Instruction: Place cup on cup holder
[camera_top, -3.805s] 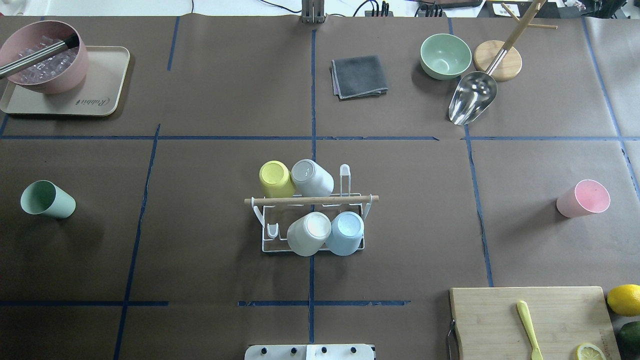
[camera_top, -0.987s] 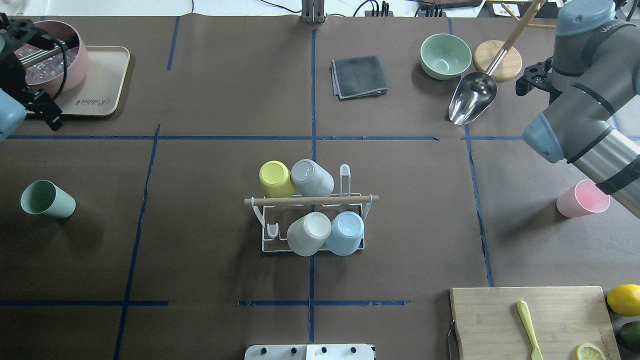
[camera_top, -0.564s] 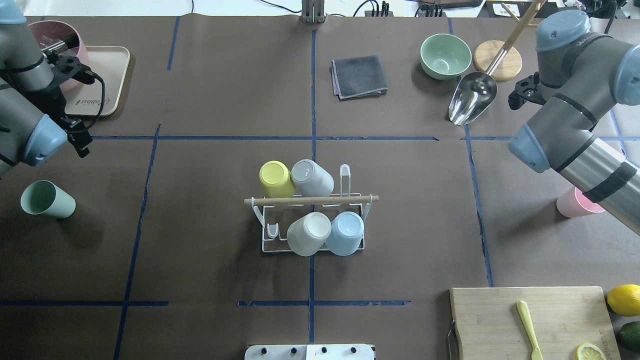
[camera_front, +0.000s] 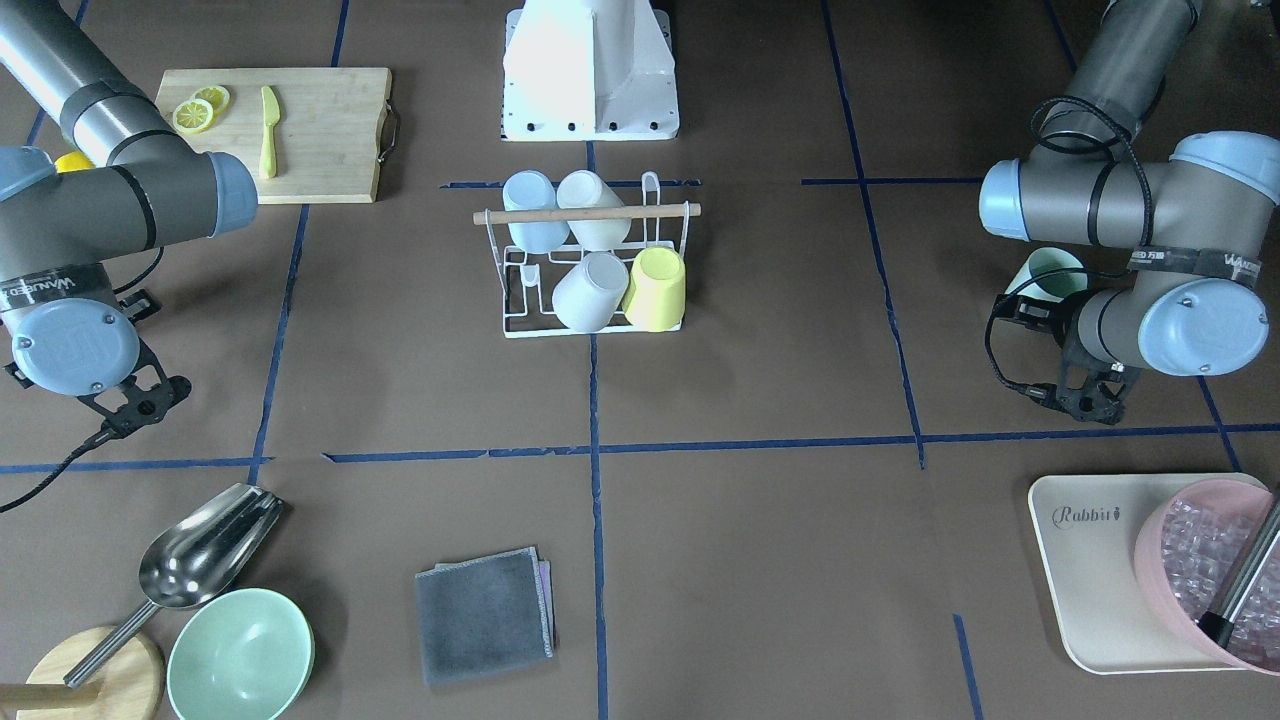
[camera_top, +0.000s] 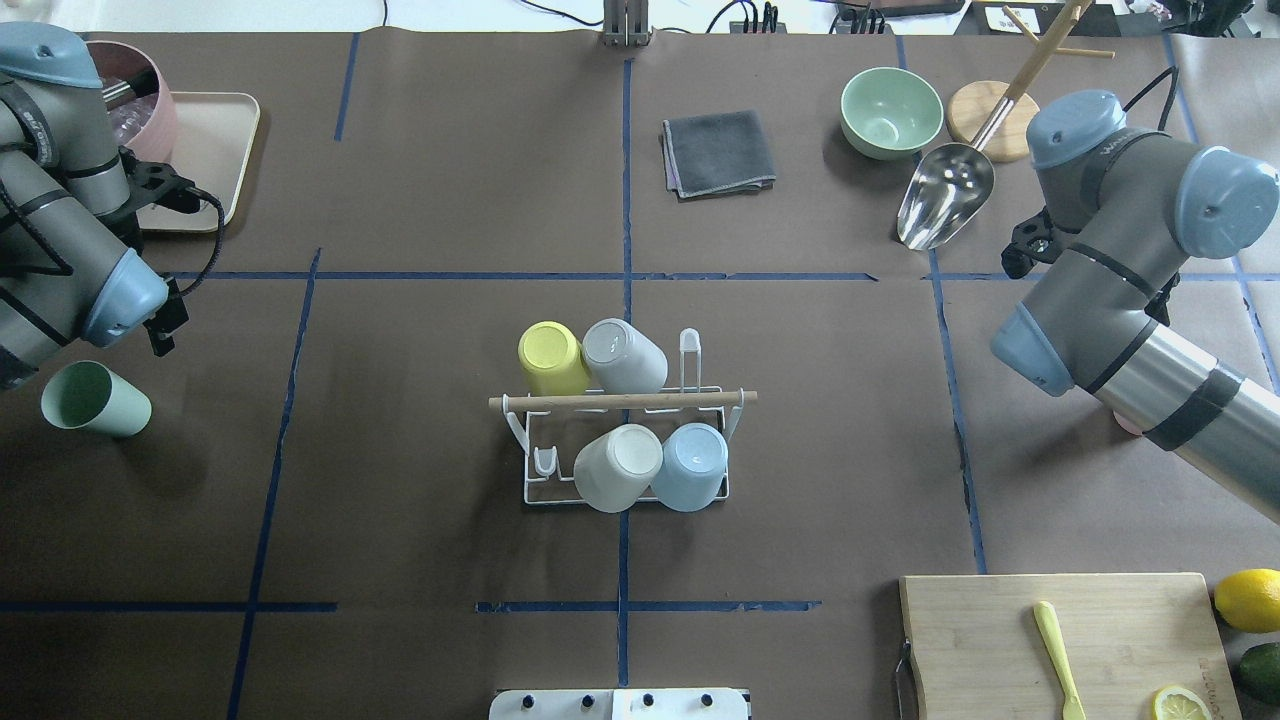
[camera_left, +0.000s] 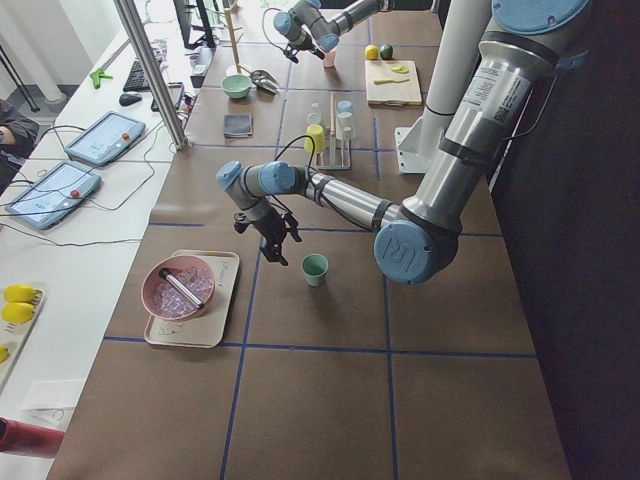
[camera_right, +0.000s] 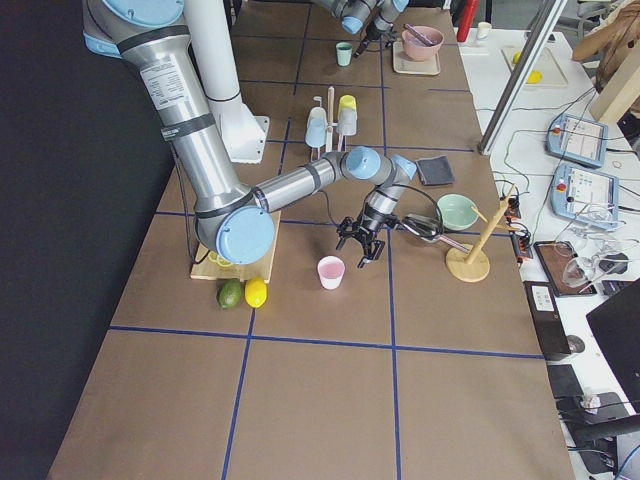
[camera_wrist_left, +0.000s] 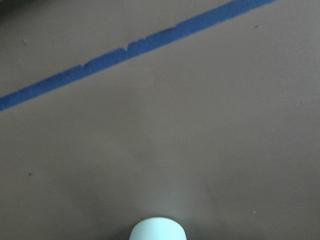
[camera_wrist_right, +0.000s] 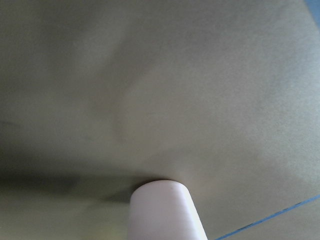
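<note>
The white wire cup holder (camera_top: 625, 400) with a wooden rod stands mid-table and carries a yellow, a grey, a white and a blue cup upside down; it also shows in the front view (camera_front: 585, 212). A green cup (camera_top: 95, 398) stands upright at the left. My left gripper (camera_left: 275, 245) hovers just beyond it, and its wrist view shows only the cup's end (camera_wrist_left: 157, 230). A pink cup (camera_right: 331, 271) sits at the right, with my right gripper (camera_right: 360, 248) close above it. No fingers show in either wrist view, but both grippers are open.
A pink bowl of ice sits on a beige tray (camera_top: 205, 150) at the far left. A grey cloth (camera_top: 718, 152), green bowl (camera_top: 890, 110), metal scoop (camera_top: 945, 205) and wooden stand (camera_top: 995, 120) lie at the far side. A cutting board (camera_top: 1060, 640) is near right.
Both arms have swung in from the table's sides toward the cups. The right arm now covers the pink cup in the overhead view. No cup has moved.
</note>
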